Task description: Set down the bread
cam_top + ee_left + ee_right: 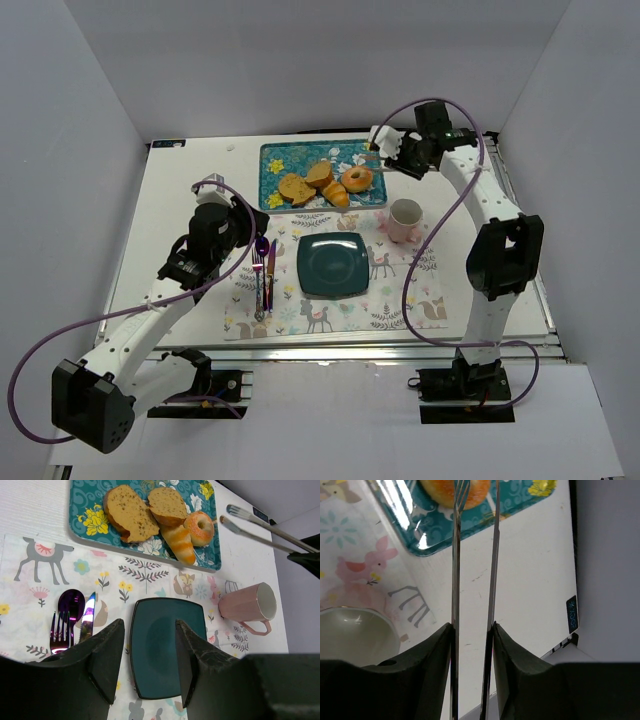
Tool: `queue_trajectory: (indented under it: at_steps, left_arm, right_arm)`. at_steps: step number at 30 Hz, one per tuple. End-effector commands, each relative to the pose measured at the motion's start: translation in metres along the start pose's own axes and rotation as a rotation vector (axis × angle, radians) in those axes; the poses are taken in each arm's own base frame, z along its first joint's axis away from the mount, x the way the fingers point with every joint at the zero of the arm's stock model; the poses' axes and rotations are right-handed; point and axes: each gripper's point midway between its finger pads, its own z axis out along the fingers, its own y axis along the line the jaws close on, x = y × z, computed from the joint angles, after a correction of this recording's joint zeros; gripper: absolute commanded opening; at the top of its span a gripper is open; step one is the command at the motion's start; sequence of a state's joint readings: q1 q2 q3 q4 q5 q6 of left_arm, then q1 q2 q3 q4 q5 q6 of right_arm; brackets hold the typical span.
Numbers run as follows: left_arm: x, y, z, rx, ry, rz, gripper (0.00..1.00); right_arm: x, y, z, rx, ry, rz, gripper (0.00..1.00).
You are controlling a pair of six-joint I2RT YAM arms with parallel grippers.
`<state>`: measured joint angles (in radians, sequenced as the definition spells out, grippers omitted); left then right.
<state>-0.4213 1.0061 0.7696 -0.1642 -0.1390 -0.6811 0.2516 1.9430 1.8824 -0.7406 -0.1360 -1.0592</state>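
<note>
On tray (82,500), croissant (179,542) lies diagonal; tongs (237,512) point at donut (201,527).

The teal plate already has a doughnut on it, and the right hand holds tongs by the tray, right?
No: the teal plate is bare in the top view; the doughnut lies on the tray. The right hand does hold the tongs there.

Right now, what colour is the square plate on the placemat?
The plate is dark teal, clearest in the left wrist view.
</note>
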Motion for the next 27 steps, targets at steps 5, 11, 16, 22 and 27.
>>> queue_trajectory:
  at_steps: [5, 11, 16, 22, 27]
  left_arm:
    - [-0.003, -0.002, -0.002, 0.01, -0.014, -0.002, 0.55]
    - [-0.004, -0.001, -0.004, 0.007, -0.02, -0.003, 0.55]
    - [-0.003, 0.002, -0.007, 0.001, -0.023, -0.006, 0.55]
    - [-0.003, 0.003, -0.008, -0.004, -0.027, -0.006, 0.55]
    - [-0.002, 0.004, -0.007, -0.004, -0.027, -0.006, 0.55]
  right_arm:
    - [-0.021, -0.001, -0.019, -0.002, 0.012, -0.304, 0.42]
    - [-0.025, 0.01, -0.01, -0.032, 0.04, -0.416, 0.42]
    - [-0.023, 0.015, 0.0, -0.044, 0.079, -0.476, 0.44]
    - [-0.019, 0.01, 0.005, -0.034, 0.112, -0.487, 0.44]
    - [-0.014, 0.015, 0.01, -0.056, 0.126, -0.497, 0.45]
